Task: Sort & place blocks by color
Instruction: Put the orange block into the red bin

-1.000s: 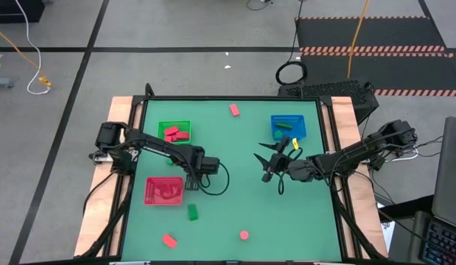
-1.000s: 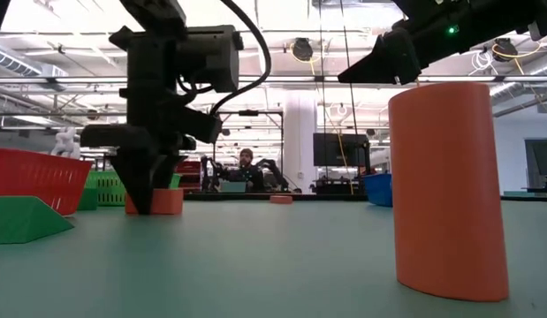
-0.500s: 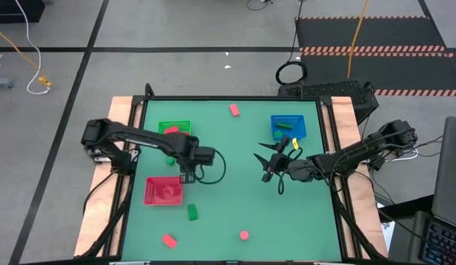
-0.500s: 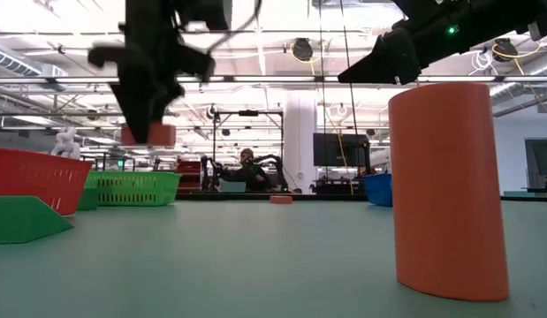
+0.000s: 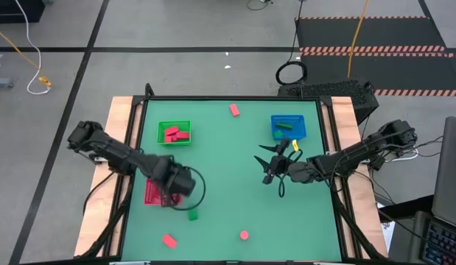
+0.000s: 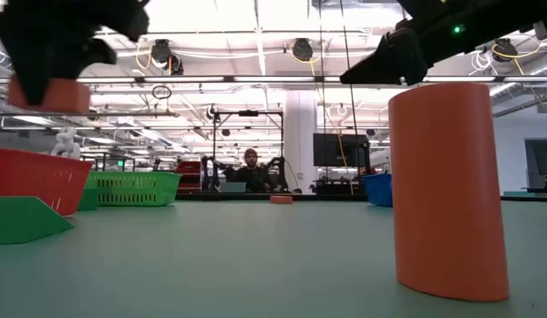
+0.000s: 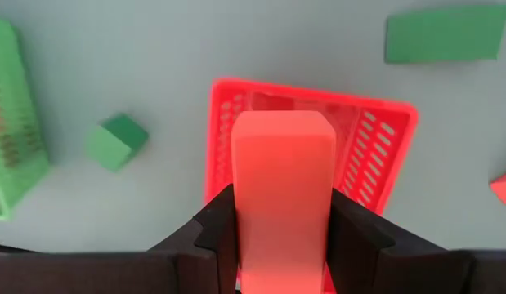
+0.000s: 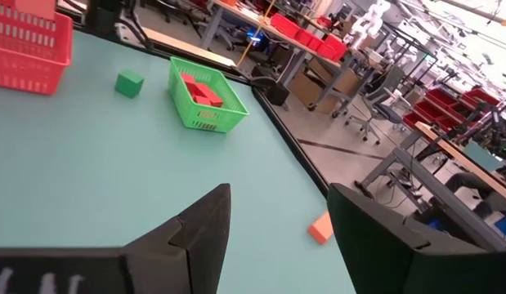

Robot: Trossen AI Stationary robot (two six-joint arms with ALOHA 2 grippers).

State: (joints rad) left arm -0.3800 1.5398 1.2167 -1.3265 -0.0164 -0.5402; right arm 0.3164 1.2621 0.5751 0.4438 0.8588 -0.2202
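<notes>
My left gripper point(image 5: 172, 194) point(image 7: 283, 238) hangs over the red tray point(image 5: 152, 193) point(image 7: 385, 140), shut on a red bar block point(image 7: 281, 175) point(image 6: 50, 94). My right gripper point(image 5: 266, 163) point(image 8: 277, 219) hovers open over the middle-right of the table, touching nothing. The green tray point(image 5: 174, 132) holds red blocks. A green block lies in the blue tray point(image 5: 289, 126). Loose on the table lie a green cube point(image 7: 115, 140), a green bar point(image 5: 192, 214) point(image 7: 445, 34), a red block point(image 5: 234, 110), another red block point(image 5: 169, 240) and a red cylinder point(image 5: 244, 235) point(image 6: 448, 190). My left gripper pinches the red bar between its two fingers point(image 7: 213, 238), one on each of two opposite long sides point(image 7: 240, 220). The fingers point down from above and cross the bar. The bar is lifted clear, held level above the red tray.
The three trays stand at the table's left and far right. The red cylinder stands upright by the near edge, close before the low camera. The table's middle between the two grippers is bare green mat point(image 5: 228, 177). A person sits far behind the table point(image 6: 249, 168).
My left gripper, shut on the red bar, has lifted it off the table and carried it up and toward the near-left, from beside the red tray to above it. The right arm has kept still.
</notes>
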